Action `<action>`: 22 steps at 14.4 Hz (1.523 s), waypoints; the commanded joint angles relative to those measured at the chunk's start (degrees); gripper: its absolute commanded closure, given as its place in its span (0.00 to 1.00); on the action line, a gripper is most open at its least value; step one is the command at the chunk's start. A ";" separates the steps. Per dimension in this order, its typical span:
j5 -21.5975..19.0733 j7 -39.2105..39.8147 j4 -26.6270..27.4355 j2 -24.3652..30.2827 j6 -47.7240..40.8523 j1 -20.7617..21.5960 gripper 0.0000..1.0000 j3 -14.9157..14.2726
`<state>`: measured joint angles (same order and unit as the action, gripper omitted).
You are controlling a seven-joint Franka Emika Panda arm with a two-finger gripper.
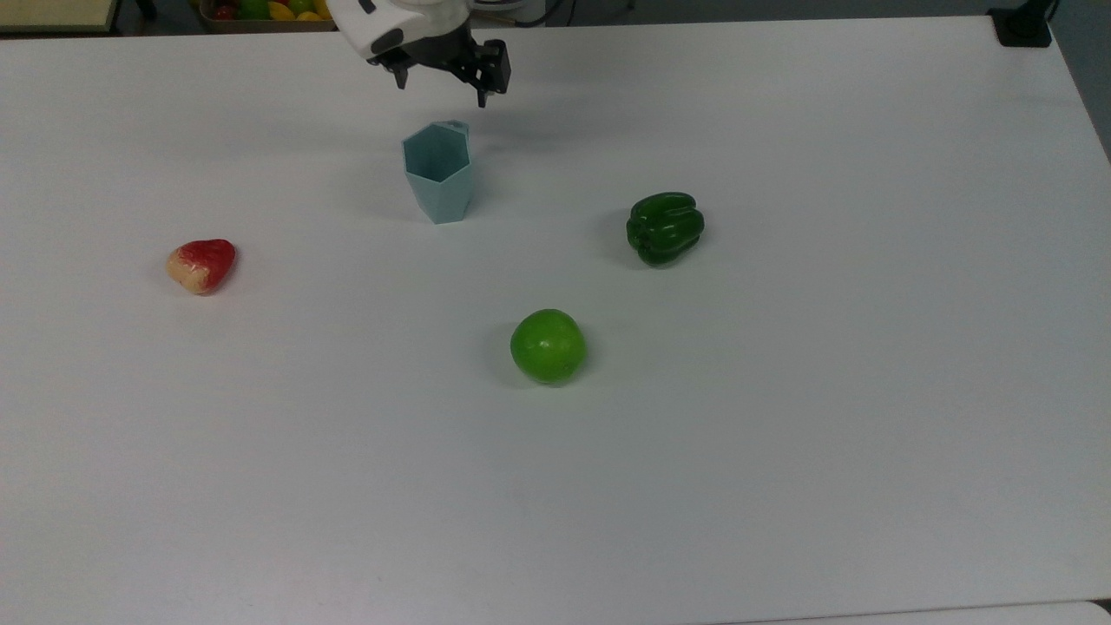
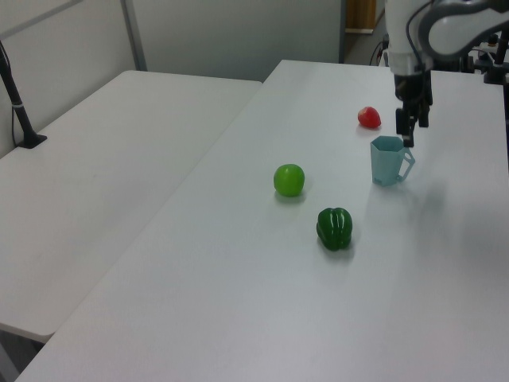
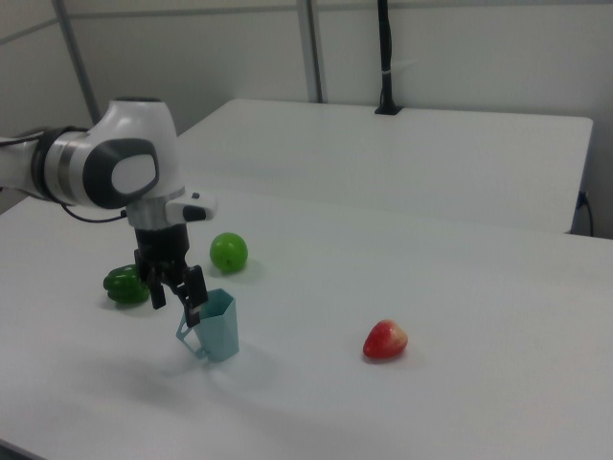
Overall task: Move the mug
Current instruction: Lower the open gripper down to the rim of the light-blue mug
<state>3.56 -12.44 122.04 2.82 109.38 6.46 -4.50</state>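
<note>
On the counter [image 1: 781, 434], a red fruit [image 1: 201, 265] lies far left as the hand [image 1: 443, 85], fingers spread and empty, hovers beside the upright mug [image 1: 439, 174], whose rim a finger could clip, tipping it toward the pepper [image 1: 665, 227].

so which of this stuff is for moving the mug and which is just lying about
For the job:
- mug
- pincer, open, just above the mug's handle side

Lying about:
- green apple
- green bell pepper
- red and cream fruit
- tray of fruit past the table's far edge
</note>
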 commanded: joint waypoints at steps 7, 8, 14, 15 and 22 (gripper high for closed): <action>2.77 -14.63 11.03 2.19 14.98 3.29 0.01 -0.42; 2.77 -15.41 11.03 1.67 15.86 3.29 0.03 -0.42; 4.17 -19.20 11.38 0.26 19.03 4.35 0.28 -0.42; 4.17 -19.90 11.38 0.00 19.29 4.26 0.41 -0.42; 4.17 -20.25 11.38 -0.18 20.79 3.91 0.44 -0.42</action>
<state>6.53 -30.95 132.24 2.10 128.08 10.02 -4.49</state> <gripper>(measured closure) 0.432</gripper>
